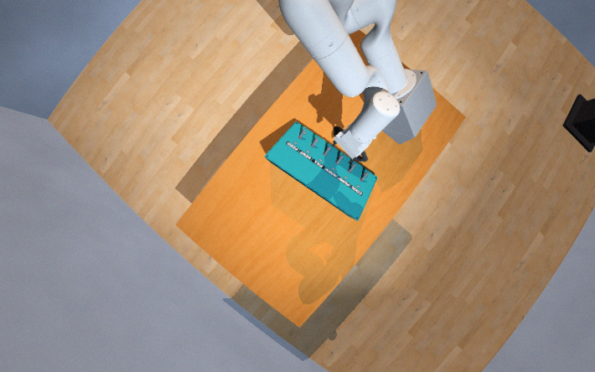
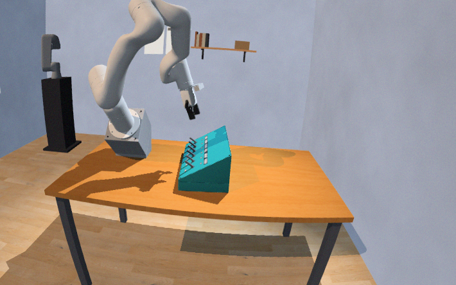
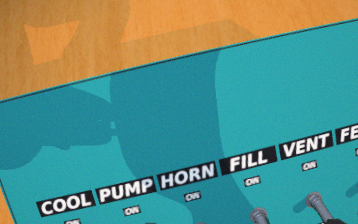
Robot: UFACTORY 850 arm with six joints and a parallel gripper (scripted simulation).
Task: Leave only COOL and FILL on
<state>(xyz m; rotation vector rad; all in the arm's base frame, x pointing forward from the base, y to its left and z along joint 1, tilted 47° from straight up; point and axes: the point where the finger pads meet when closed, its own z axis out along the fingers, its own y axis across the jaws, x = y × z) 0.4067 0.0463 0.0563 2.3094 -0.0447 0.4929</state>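
The teal console [image 1: 327, 186] [image 2: 215, 158] [image 3: 280, 90] stands on the orange table [image 1: 245, 250] [image 2: 275, 188], its sloped face turned toward the robot base. A row of several grey levers [image 1: 338, 158] [image 2: 189, 153] runs along its lower edge. The wrist view shows the labels COOL [image 3: 66, 202], PUMP [image 3: 125, 190], HORN [image 3: 189, 175], FILL [image 3: 248, 160] and VENT [image 3: 306, 145], each with a small ON mark below. Only the lever tips under FILL [image 3: 260, 215] and VENT [image 3: 315, 200] show; I cannot tell the switch positions. My gripper [image 1: 349, 143] [image 2: 192, 112] is open and empty, hanging above the lever row.
The robot base [image 1: 410, 114] [image 2: 129, 140] sits on the table's back corner behind the console. A black pedestal [image 1: 581, 120] [image 2: 58, 114] stands on the floor beyond the table. A wall shelf [image 2: 223, 49] hangs at the back.
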